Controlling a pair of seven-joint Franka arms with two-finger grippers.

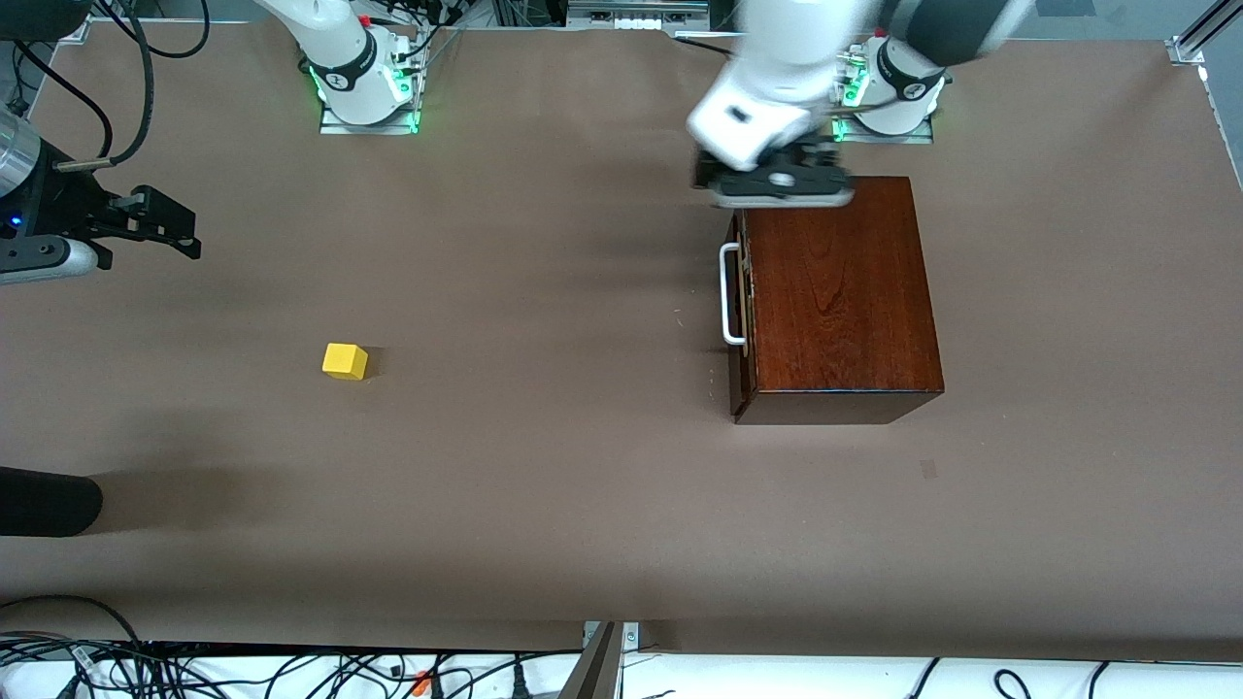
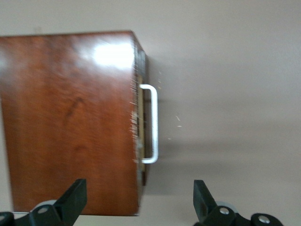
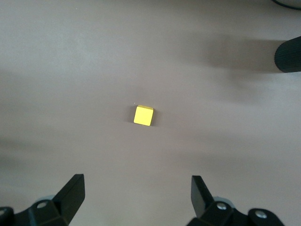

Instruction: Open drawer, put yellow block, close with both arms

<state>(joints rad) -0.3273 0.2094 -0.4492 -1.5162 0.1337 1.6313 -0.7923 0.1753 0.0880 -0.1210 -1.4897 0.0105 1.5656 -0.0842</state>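
The dark mahogany box [image 1: 840,291] stands toward the left arm's end of the table. Its drawer [image 1: 743,301] is pushed in, and the white bar handle [image 1: 728,296] faces the right arm's end. My left gripper [image 1: 777,186] hangs open and empty over the box's corner nearest the robot bases, on the drawer-front side. The left wrist view shows its open gripper [image 2: 139,188] above the box [image 2: 70,117] and handle [image 2: 151,123]. The yellow block [image 1: 345,361] lies on the bare table. My right gripper [image 1: 165,228] is open and empty in the air. The right wrist view shows it [image 3: 137,183] above the table with the block [image 3: 143,116] below.
A black cylindrical object [image 1: 44,501] sticks in over the table at the right arm's end, nearer the front camera than the block. It also shows in the right wrist view [image 3: 288,54]. Brown table [image 1: 544,388] lies between block and box. Cables lie along the front edge.
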